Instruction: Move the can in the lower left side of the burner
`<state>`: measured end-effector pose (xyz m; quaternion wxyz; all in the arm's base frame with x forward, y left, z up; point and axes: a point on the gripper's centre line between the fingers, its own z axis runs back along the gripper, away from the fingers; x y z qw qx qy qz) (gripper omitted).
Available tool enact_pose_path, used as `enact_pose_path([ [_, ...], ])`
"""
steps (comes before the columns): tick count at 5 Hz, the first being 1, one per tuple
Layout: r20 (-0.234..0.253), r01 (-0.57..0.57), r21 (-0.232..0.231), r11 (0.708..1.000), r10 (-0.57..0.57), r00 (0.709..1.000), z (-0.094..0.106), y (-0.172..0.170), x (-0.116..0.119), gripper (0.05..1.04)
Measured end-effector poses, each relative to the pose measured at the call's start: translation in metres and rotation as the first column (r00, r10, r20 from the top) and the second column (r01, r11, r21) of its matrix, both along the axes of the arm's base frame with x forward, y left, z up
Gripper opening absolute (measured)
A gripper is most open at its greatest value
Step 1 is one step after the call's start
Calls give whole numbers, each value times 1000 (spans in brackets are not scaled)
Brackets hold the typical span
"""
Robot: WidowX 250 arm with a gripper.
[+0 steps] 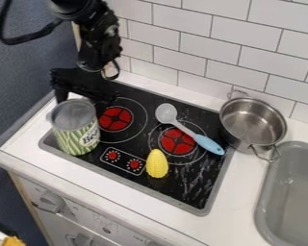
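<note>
The black gripper [83, 97] is at the upper left, over the back left part of the stove. Its fingers are spread apart, just behind the can and below its rim. The can [77, 133], green and white striped with a grey top, stands upright at the stove's left edge, in front of the gripper and to the left of the left burner [115, 118]. Whether the fingers touch the can I cannot tell.
A grey spoon with a blue handle [209, 144] lies across the right burner [177, 141]. A yellow corn cob [157, 164] is near the stove's front. At the right are a metal pot [253, 121] and a grey sink [264, 197]. Tiled wall [247, 45] behind.
</note>
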<state>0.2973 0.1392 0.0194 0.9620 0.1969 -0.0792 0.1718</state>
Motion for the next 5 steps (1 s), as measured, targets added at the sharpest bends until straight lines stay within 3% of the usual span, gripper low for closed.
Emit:
enact_pose_path([
  [1,15,30,-18,999,-29,999,4,-4,-5,1000],
  [2,62,-11,-59,998,15,998,13,-5,7,1000],
  [3,150,-50,-140,989,71,986,32,-11,34,1000],
  [4,193,-54,-212,976,96,977,44,-20,48,1000],
  [5,279,-24,-273,962,103,955,69,-30,58,1000],
])
